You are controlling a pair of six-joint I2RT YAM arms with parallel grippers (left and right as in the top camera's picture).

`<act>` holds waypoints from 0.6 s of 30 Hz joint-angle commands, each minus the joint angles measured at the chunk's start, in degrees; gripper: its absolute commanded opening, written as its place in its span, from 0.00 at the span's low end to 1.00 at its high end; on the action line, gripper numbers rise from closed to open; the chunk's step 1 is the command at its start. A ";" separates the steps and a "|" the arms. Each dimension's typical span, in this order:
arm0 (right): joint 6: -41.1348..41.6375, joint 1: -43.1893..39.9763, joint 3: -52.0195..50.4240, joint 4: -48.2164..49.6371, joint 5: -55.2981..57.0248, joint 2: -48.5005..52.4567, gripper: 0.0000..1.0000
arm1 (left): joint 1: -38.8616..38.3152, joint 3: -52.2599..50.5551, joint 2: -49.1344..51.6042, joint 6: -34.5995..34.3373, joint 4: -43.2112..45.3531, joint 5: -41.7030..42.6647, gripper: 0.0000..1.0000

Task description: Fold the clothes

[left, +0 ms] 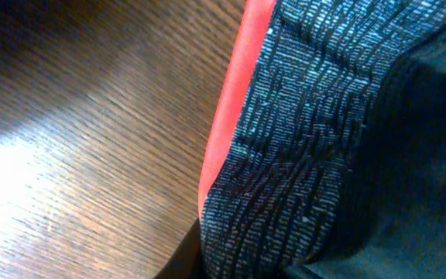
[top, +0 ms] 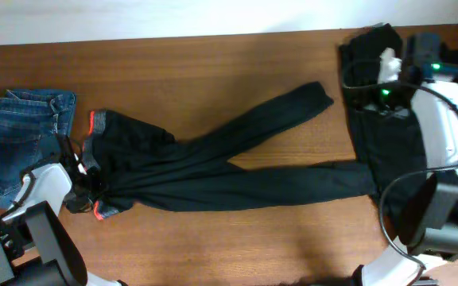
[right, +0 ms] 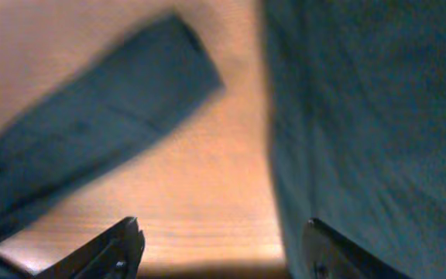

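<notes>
The black trousers (top: 213, 163) lie spread across the table, with the waistband and its red-orange lining (top: 95, 121) at the left and both legs running right. My left gripper (top: 80, 189) is at the waistband's near corner. In the left wrist view the ribbed black waistband (left: 300, 139) and red-orange lining (left: 231, 108) fill the right half of the frame and hide the fingers, so it looks shut on the cloth. My right gripper (right: 223, 240) is open and empty over bare wood, between a trouser leg end (right: 107, 116) and a second black garment (right: 370, 132). In the overhead view it (top: 356, 91) is at the right.
Folded blue denim jeans (top: 22, 135) lie at the far left. The second black garment (top: 376, 135) runs from the back right corner toward the front, overlapping the lower trouser leg's end. The table's back edge meets a white wall (top: 173, 16).
</notes>
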 commanded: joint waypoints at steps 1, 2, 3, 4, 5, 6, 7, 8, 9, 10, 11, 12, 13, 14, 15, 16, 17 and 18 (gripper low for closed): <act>-2.34 3.96 0.17 4.52 -2.62 5.31 0.72 | 0.50 -0.66 0.33 0.72 0.70 -0.98 0.15; -2.34 4.90 0.17 6.36 -2.34 7.52 0.72 | 0.50 -0.66 0.33 0.72 0.76 -0.98 0.18; -2.32 5.09 0.17 7.08 -2.36 8.55 0.72 | 0.50 -0.66 0.33 0.72 0.83 -0.98 0.19; -2.10 5.53 0.17 8.39 -2.32 10.58 0.72 | 0.50 -0.66 0.33 0.72 0.83 -0.98 0.22; -1.84 5.60 0.17 9.14 -2.32 11.96 0.72 | 0.50 -0.66 0.33 0.72 0.85 -0.98 0.24; -1.36 5.60 0.17 9.62 -2.32 12.96 0.72 | 0.50 -0.66 0.33 0.72 0.85 -0.96 0.26; -0.20 5.57 0.17 10.75 -2.32 14.84 0.72 | 0.50 -0.66 0.33 0.72 0.83 -0.98 0.27; 0.68 5.51 0.17 11.61 -2.32 15.93 0.72 | 0.50 -0.66 0.33 0.72 0.83 -0.98 0.28; 0.79 5.51 0.17 12.17 -2.36 16.48 0.72 | 0.50 -0.66 0.33 0.72 0.83 -0.96 0.28; 1.38 5.53 0.17 13.46 -2.34 17.49 0.72 | 0.50 -0.66 0.33 0.72 0.85 -0.96 0.29; 2.08 5.60 0.17 14.69 -2.36 18.34 0.72 | 0.50 -0.66 0.33 0.72 0.85 -0.96 0.28; 2.69 5.60 0.17 15.37 -2.38 18.64 0.72 | 0.50 -0.66 0.33 0.72 0.85 -0.96 0.29; 2.97 5.60 0.17 16.20 -2.40 19.19 0.72 | 0.50 -0.66 0.33 0.72 0.83 -0.94 0.29; 3.72 5.60 0.17 16.68 -2.34 19.47 0.72 | 0.50 -0.66 0.33 0.72 0.83 -0.85 0.29; 4.17 5.57 0.17 17.42 -2.38 20.09 0.72 | 0.50 -0.66 0.33 0.72 0.87 -0.15 0.30; 4.15 5.60 0.17 17.64 -2.38 20.41 0.72 | 0.50 -0.66 0.33 0.72 1.05 0.57 0.30; 4.17 5.62 0.17 17.77 -2.38 20.61 0.72 | 0.50 -0.66 0.33 0.70 1.16 0.79 0.30; 4.17 5.64 0.17 17.84 -2.38 20.79 0.72 | 0.50 -0.66 0.33 0.70 1.33 0.83 0.30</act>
